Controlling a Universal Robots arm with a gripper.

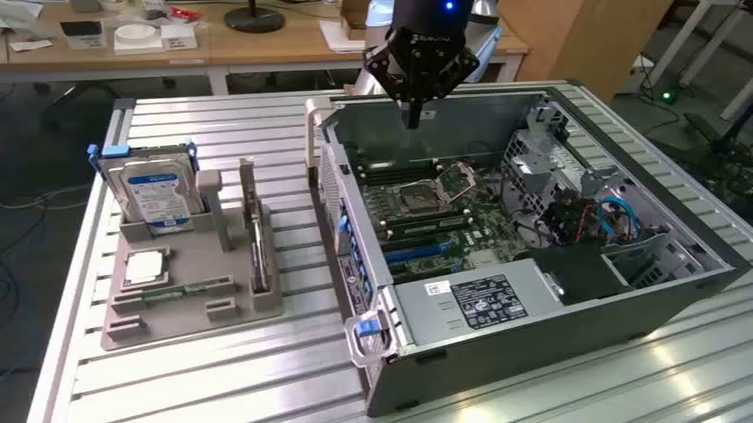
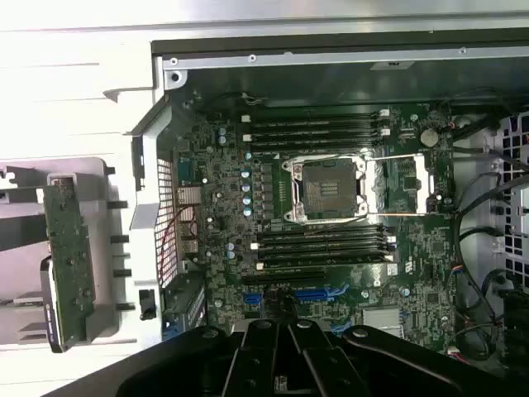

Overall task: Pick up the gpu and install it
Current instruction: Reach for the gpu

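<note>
The gpu (image 1: 253, 231) stands on edge in a slot of the grey holder (image 1: 224, 304) on the table, at the exterior view's left of the open computer case (image 1: 553, 308). In the wrist view the gpu (image 2: 66, 260) shows as a greenish-brown card just outside the case's rear panel. My gripper (image 1: 414, 116) hangs over the far part of the case, above the motherboard (image 1: 442, 220), well away from the gpu. Its fingers are shut with nothing between them. In the wrist view the gripper (image 2: 281, 331) hovers over the blue expansion slots (image 2: 318, 294).
The holder also carries a blue-labelled hard drive (image 1: 153, 189), a small silver chip (image 1: 144, 267) and a narrow green memory stick (image 1: 182, 289). Inside the case are the processor socket (image 2: 329, 186), memory slots, a power supply (image 1: 488, 300) and cables (image 1: 618, 220). A desk stands behind.
</note>
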